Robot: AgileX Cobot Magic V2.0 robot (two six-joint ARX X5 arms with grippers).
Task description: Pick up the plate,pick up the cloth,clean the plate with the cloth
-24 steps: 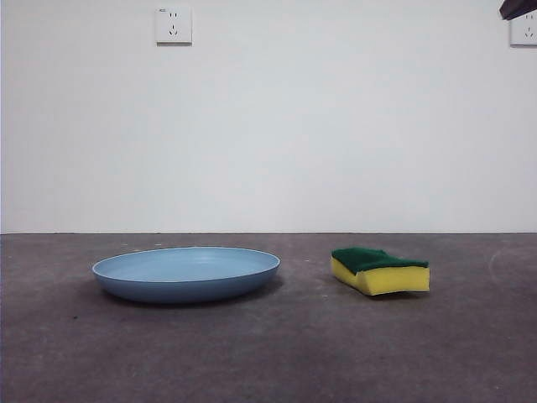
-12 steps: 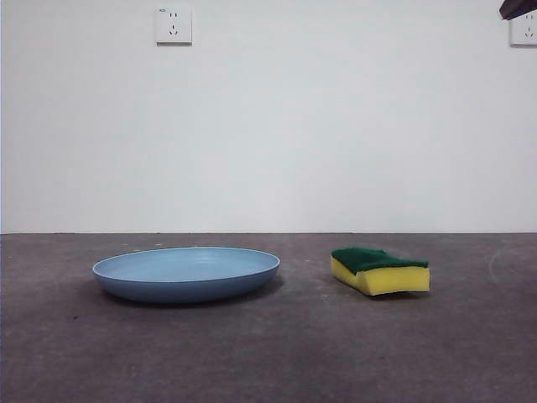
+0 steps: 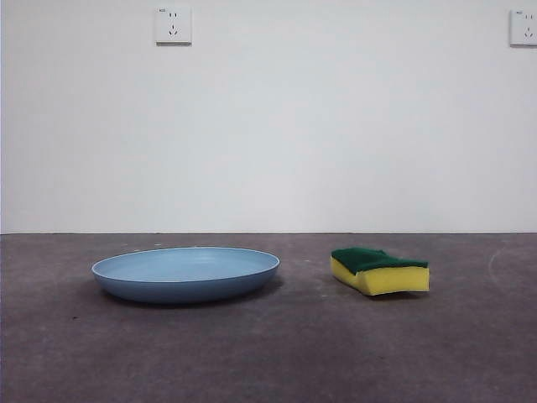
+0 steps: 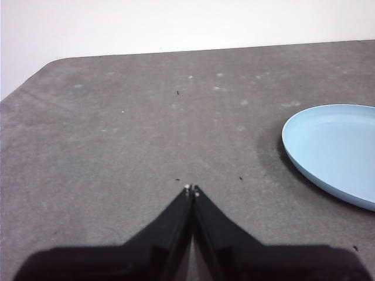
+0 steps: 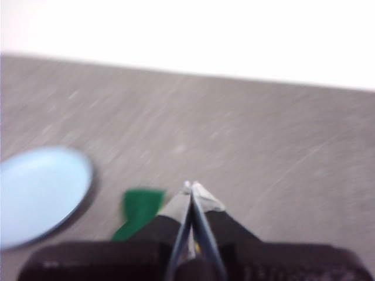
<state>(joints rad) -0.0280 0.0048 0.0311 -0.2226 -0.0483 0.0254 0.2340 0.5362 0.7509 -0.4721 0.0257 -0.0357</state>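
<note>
The light blue plate (image 3: 185, 273) lies flat on the dark grey table, left of centre in the front view. The cloth, a yellow sponge with a green top (image 3: 380, 270), lies to its right, apart from it. Neither arm shows in the front view. My left gripper (image 4: 191, 189) is shut and empty above the table, with the plate (image 4: 334, 153) off to one side. My right gripper (image 5: 191, 187) is shut and empty, high above the table; the picture is blurred, with the cloth (image 5: 139, 212) partly behind its jaws and the plate (image 5: 38, 193) beyond.
A white wall stands behind the table with two sockets (image 3: 173, 24) (image 3: 523, 27). The table's rounded corner (image 4: 41, 69) shows in the left wrist view.
The black arm tip at the top right corner of the front view has gone out of view. The plate and the cloth have not moved.
</note>
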